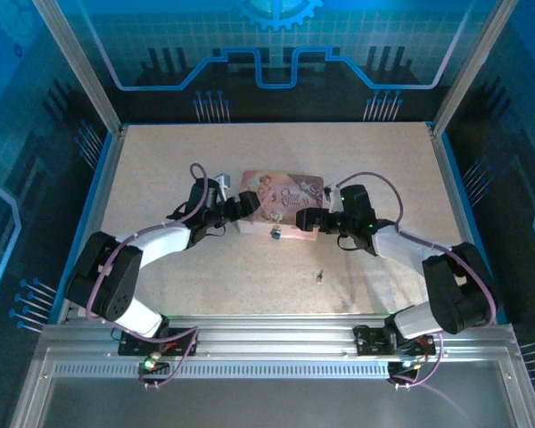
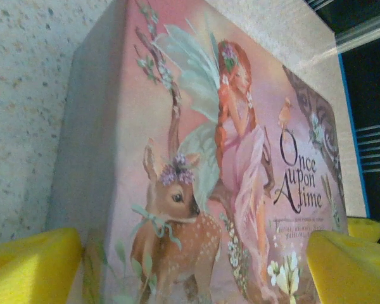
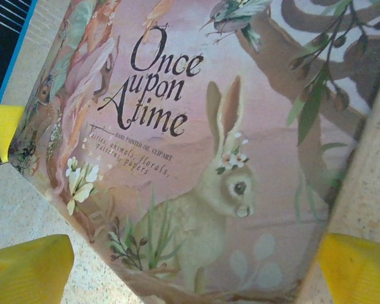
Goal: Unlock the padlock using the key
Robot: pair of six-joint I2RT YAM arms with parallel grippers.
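Note:
The pink illustrated tin (image 1: 283,198) lies in the middle of the table. The tiny padlock (image 1: 275,234) hangs at the tin's near side, between my two grippers. The key (image 1: 319,275) is a small dark speck on the table, nearer to me and a little right of the padlock. My left gripper (image 1: 243,205) (image 2: 190,272) is at the tin's left end, open, with its yellow pads (image 2: 31,266) wide apart either side of the tin (image 2: 196,158). My right gripper (image 1: 308,220) (image 3: 190,272) stands open at the right end, yellow pads (image 3: 358,266) straddling the tin (image 3: 196,145).
The speckled beige tabletop (image 1: 178,152) is bordered by blue edges and clear panels on three sides. An aluminium rail (image 1: 276,343) carries both arm bases at the near edge.

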